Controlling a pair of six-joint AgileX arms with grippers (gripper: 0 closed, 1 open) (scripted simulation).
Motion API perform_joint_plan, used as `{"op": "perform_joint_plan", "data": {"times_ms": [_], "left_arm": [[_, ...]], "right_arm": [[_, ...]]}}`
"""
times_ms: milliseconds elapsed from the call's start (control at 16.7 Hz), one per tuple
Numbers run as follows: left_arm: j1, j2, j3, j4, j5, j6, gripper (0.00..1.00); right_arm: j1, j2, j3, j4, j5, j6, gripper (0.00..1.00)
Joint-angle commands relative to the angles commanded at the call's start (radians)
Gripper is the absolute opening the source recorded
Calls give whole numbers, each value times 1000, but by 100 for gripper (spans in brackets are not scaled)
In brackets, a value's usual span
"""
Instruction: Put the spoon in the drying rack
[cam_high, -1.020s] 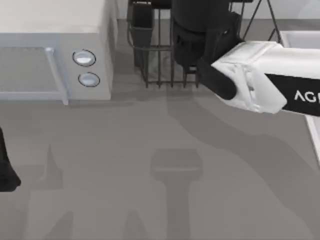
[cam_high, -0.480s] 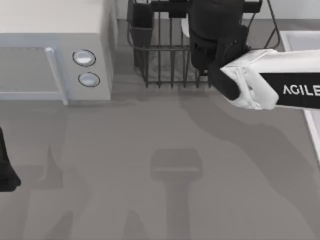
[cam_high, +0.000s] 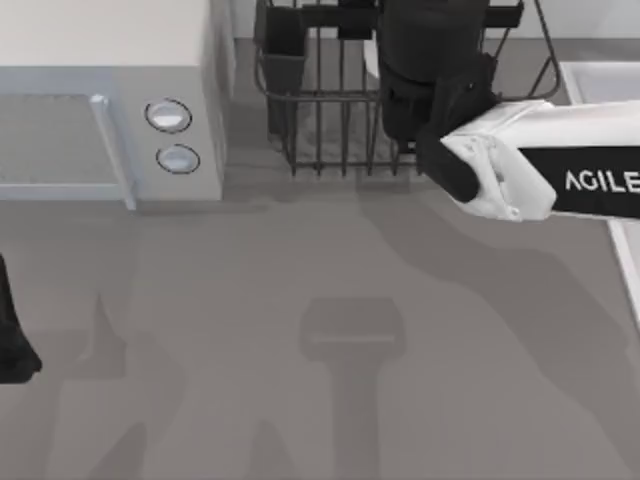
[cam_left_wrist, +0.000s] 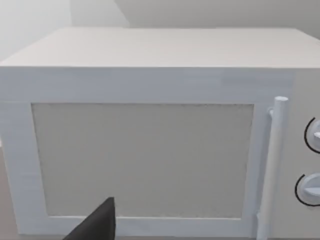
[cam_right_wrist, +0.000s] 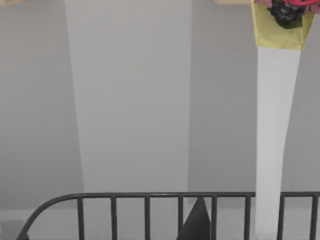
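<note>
At the table's left edge, my left arm (cam_high: 10, 330) sits parked and low; its gripper (cam_left_wrist: 95, 222) faces the door of the pale microwave (cam_high: 100, 100), and I cannot tell whether it is wide or narrow. Next along, the microwave's two round knobs (cam_high: 168, 116) look toward the middle of the table.

Just beside the microwave stands the drying rack (cam_high: 320, 130), a dark wire basket with thin upright bars and a utensil cup (cam_high: 284, 50) at its near-left corner. My right arm (cam_high: 540, 170) reaches in from the right, its dark wrist over the rack's right half. The right gripper (cam_right_wrist: 197, 220) points across the rack's rim; its opening cannot be told. Where the spoon is I cannot tell either; the wrist hides whatever is below it.

A spoon should be light, stiff and smooth, so likely to slip or swing if pinched at one end. Mid-handle is probably the best hold. The gaps between the bars could let it fall through, so the cup looks the safer place.

The grey table (cam_high: 300, 400) is flat and matte, crossed by soft shadows. Behind the rack rise a plain pale wall and a yellow pot (cam_right_wrist: 280, 25) of flowers; a white post stands in front of the rack's rim.
</note>
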Motion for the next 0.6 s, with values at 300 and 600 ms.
{"op": "perform_joint_plan", "data": {"times_ms": [300,600], "left_arm": [[0,0,0,0,0,0,100],[0,0,0,0,0,0,100]], "right_arm": [[0,0,0,0,0,0,98],[0,0,0,0,0,0,100]]}}
